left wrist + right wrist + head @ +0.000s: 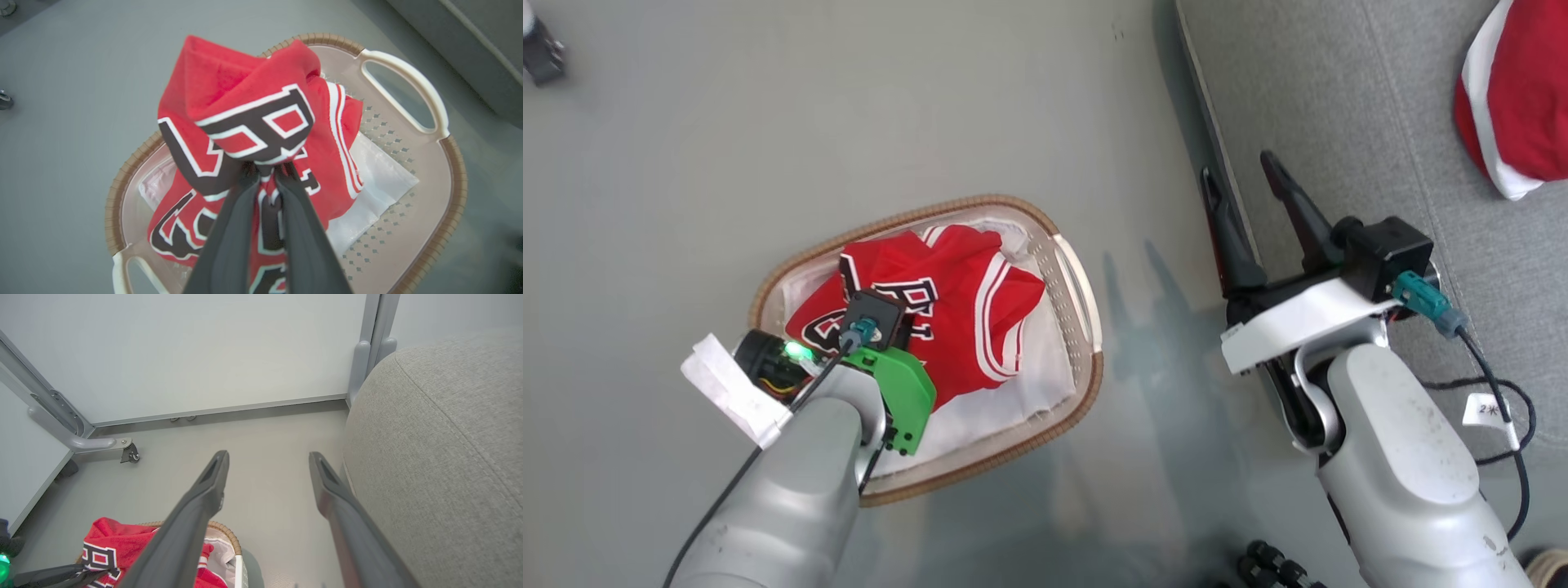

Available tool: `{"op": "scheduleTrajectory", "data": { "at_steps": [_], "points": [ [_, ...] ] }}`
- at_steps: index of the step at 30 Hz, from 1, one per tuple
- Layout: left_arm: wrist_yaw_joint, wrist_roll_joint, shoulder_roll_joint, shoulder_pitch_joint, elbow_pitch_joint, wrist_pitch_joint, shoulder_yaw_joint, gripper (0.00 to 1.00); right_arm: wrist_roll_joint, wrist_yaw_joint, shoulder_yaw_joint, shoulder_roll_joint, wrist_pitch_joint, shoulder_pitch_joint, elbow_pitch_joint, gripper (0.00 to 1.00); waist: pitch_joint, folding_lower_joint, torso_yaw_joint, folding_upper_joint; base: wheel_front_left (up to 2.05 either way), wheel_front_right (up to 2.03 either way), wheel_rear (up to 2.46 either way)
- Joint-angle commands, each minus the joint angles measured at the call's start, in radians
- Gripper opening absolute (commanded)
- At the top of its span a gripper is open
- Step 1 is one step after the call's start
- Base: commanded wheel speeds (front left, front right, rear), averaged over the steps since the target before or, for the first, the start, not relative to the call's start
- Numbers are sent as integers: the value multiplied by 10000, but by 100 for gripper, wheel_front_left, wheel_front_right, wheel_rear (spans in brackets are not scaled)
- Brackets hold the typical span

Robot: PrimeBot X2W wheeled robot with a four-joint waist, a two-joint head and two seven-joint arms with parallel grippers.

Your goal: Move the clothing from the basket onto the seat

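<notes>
The red jersey [964, 302] with black-white lettering lies bunched in the oval basket [1086, 384] on the floor. My left gripper [265, 169] is shut on a fold of the jersey [245, 114], which rises in a peak above the basket [453, 183]. The red white-striped shorts [1515, 98] lie on the grey seat [1339, 98] at the upper right. My right gripper [1237, 165] is open with nothing in it, at the seat's left edge. In the right wrist view the right gripper [269, 456] points along the floor beside the seat [441, 449], above the jersey [110, 547].
A thin white liner sheet [376, 183] lies under the jersey in the basket. A pale wall panel [204, 355] with metal frame and a caster foot [130, 453] stands beyond. A black cable [1503, 408] hangs off my right arm over the seat.
</notes>
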Motion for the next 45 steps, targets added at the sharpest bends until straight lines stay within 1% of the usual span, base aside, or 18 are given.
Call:
{"op": "scheduleTrajectory", "data": {
  "at_steps": [1, 7, 10, 15, 18, 22, 29, 37, 45],
  "points": [
    [-48, -226, -15, 284, -200, -80, -55, 0, -88, -14, -50, -43, -21, 279, 94, 100, -1197, 0, 545, 0, 0, 0, 0],
    [-104, -1027, -15, 1006, -1517, -201, -180, 0, -432, -14, -51, -42, -21, 959, 312, 100, -2271, 0, 934, 0, 0, 0, 0],
    [63, -1187, -13, 1282, -2434, -187, -94, 0, -555, -14, -29, -46, -21, 1204, 370, 100, -2653, 0, 1050, 0, 0, 0, 0],
    [325, -1056, -8, 1843, -3927, -186, 265, 0, -622, -14, 12, -46, -21, 1590, 483, 100, -3350, 0, 1193, 0, 0, 0, 0],
    [401, -968, -5, 2151, -4728, -184, 524, 0, -659, -14, -11, -45, -21, 1798, 523, 100, -3666, 0, 1292, 0, 0, 0, 0],
    [443, -946, -6, 2423, -5849, -187, 887, 0, -661, -14, 22, -42, -21, 2068, 567, 100, -4021, 0, 1417, 0, 0, 0, 0],
    [335, -878, -3, 2733, -7610, -188, 1502, 0, -382, -14, -47, -39, -21, 2489, 579, 100, -4528, 0, 1522, 0, 0, 0, 0],
    [249, -768, -5, 2835, -9027, -179, 1981, 0, -312, -13, 37, -43, -21, 2794, 657, 100, -4868, 0, 1507, 0, 0, 0, 0],
    [324, -937, -4, 2950, -9388, -176, 1901, 0, -321, -14, 367, -39, -21, 2669, 547, 100, -4969, 0, 1443, 0, 0, 0, 0]
  ]
}}
